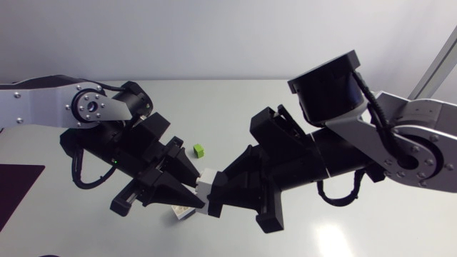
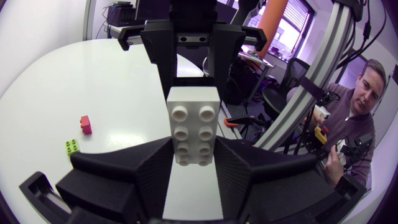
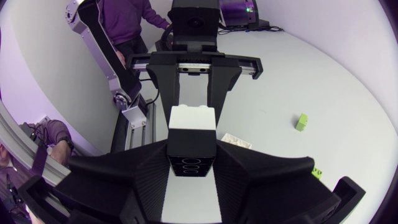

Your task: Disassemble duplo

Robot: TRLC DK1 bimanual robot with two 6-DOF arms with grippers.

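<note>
1. Grip status, left tool [image 2: 194,149]: clenched on the duplo stack [image 1: 206,184]. One broad finger presses each long side of the near end of the white brick [image 2: 194,124], as that arm's own wrist view shows.
2. Grip status, right tool [image 3: 193,152]: also clenched on the same stack. It holds from two sides a black piece [image 3: 193,158] that bears three round marks and sits against the far end of the white brick.
3. Position of the stack: carried between the two tools, which meet tip to tip near the middle of the counter [image 1: 235,107]. The left arm comes in from the left side and the right arm from the right. The stack appears clear of the counter surface.
4. White brick: eight studs in two rows of four, facing the left wrist camera.
5. Directly below the meeting tools: a small pale piece [image 1: 184,212] lies on the counter just beside the left tool's lower finger. It is a white duplo brick.
6. Loose green brick [image 1: 199,150]: on the counter, near the tools but apart from them.
7. Left wrist view, off to the side of the tools: a pink brick [image 2: 85,124] and a lime brick [image 2: 72,146] with four studs lie close together, not touching. Whether the lime one is the green brick of item 6 cannot be told.
8. Counter's left edge: a dark mat [image 1: 18,182], well apart from the stack.
</note>
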